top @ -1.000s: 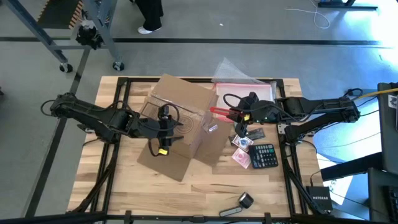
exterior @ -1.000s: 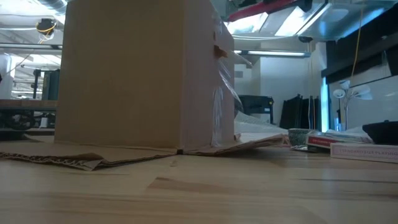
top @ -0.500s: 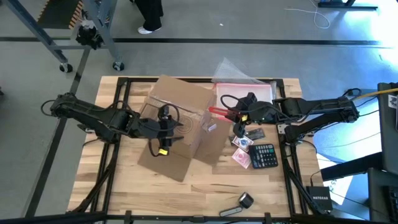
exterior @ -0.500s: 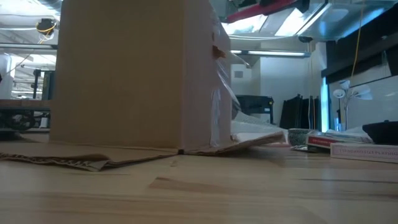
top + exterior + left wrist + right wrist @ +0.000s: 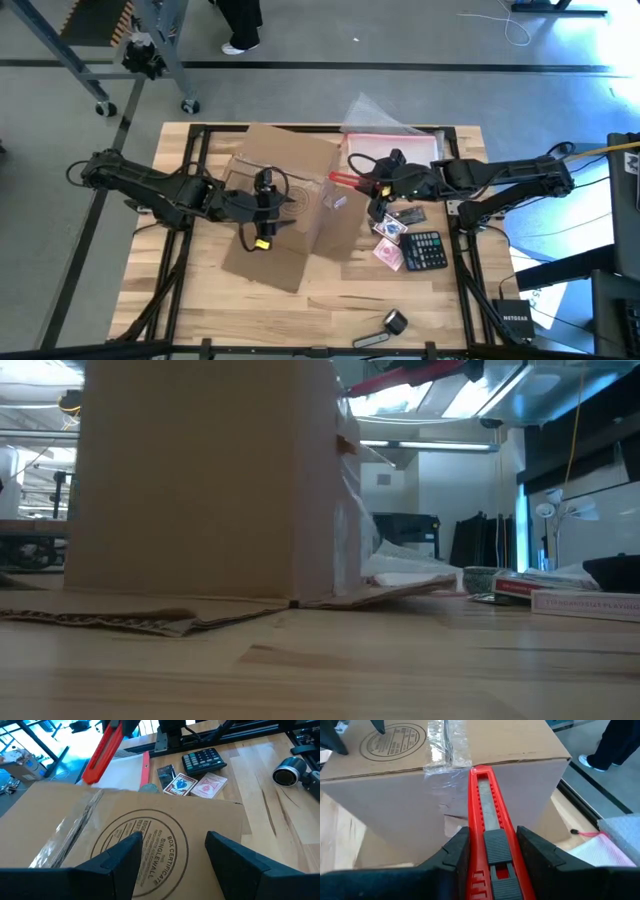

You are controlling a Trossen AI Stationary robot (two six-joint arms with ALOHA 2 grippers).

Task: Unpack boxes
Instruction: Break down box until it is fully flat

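Cutting stage: right gripper (image 5: pixel 490 851), jaws clamped on red utility knife (image 5: pixel 485 815), is bringing its tip to the taped seam (image 5: pixel 445 745) of the cardboard box (image 5: pixel 290 190) mid-table; left gripper (image 5: pixel 172 855), jaws apart, is hovering over the top. Next move likely: slicing along the tape.

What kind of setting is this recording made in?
Likely a robotics lab or workshop: a wooden table in a black frame with two arms, bare concrete floor with wheeled equipment stands, and a person's legs passing behind.
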